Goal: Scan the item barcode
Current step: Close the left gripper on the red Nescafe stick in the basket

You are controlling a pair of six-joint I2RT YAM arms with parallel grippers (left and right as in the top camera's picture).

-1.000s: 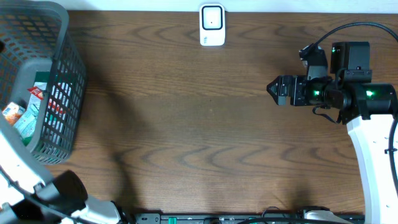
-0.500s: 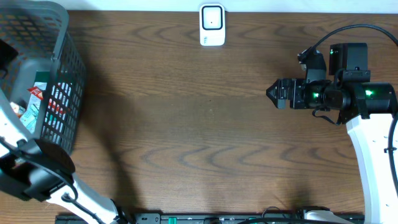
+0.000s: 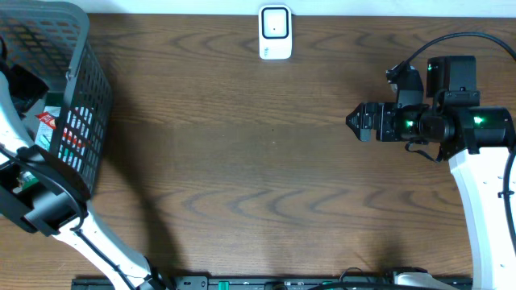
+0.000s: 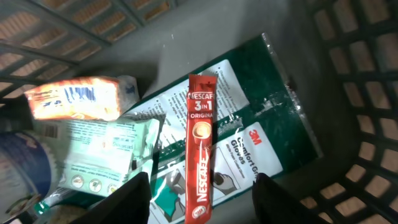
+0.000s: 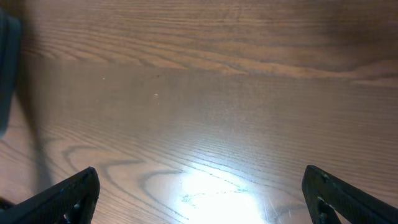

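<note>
Your white-and-black left arm (image 3: 44, 197) reaches away from you at the far left edge, and your black two-finger left gripper (image 4: 202, 202) points downward with its jaws parted, gripping nothing. Your white right arm (image 3: 484, 201) bends inward; your black right gripper (image 5: 199, 199) aims left, jaws spread wide, empty.

place: mock shop checkout | evidence: grey shopping basket (image 3: 76, 97) of packaged goods (image 4: 249, 143), white barcode scanner (image 3: 275, 32), wooden table (image 3: 258, 161)

Glare whitens the table (image 5: 217, 196) in the right wrist view; the basket (image 4: 367, 93) interior looks dim, slightly blurred.
</note>
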